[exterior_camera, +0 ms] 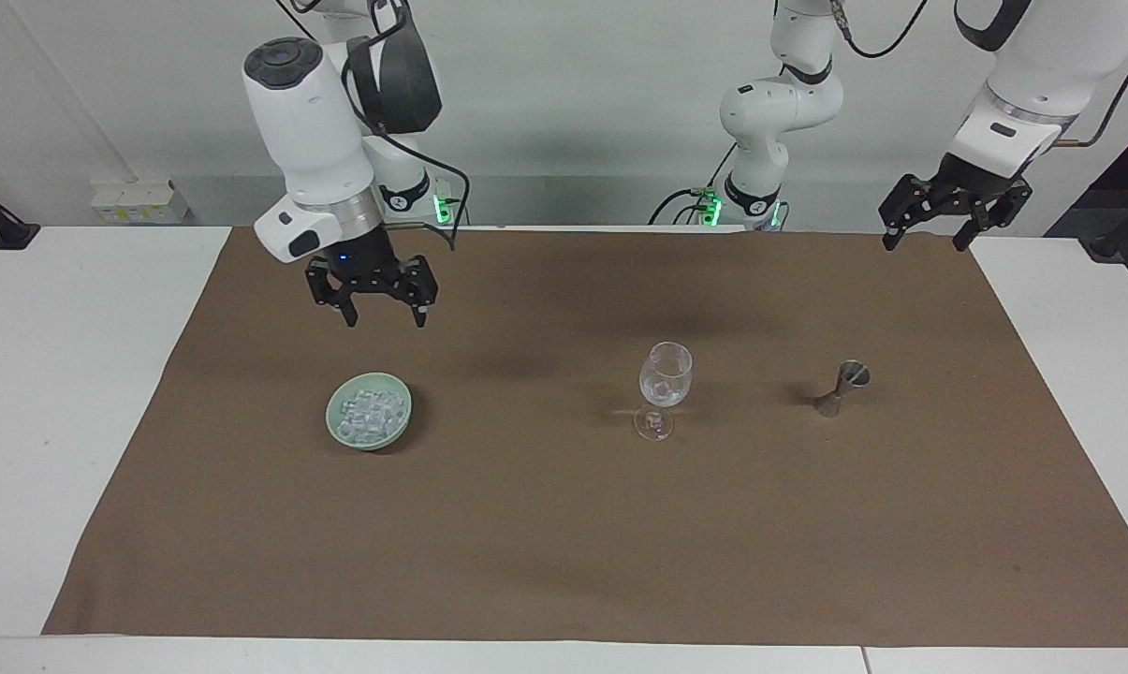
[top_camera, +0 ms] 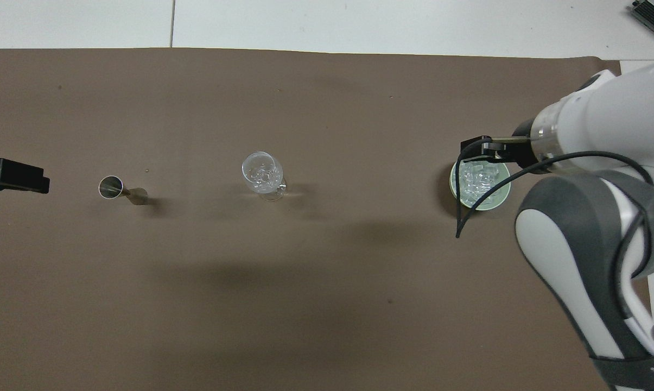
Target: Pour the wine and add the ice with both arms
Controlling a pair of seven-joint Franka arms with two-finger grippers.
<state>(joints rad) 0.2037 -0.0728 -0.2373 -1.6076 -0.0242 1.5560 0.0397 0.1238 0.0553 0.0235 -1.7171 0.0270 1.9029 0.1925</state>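
Facing view: your right gripper point(exterior_camera: 383, 316), fingers spread, hangs above the bowl point(exterior_camera: 369, 411) of ice point(exterior_camera: 370, 413); left gripper point(exterior_camera: 935, 234) spread too. Descend off-centre and you'll tip that bowl.

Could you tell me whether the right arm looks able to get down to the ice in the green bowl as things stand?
Probably yes. The right tool hangs open above the ice in the bowl, with nothing between them.

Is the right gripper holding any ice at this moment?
No, the right gripper hangs open and empty in the air above the green bowl, and the ice lies heaped in that bowl.
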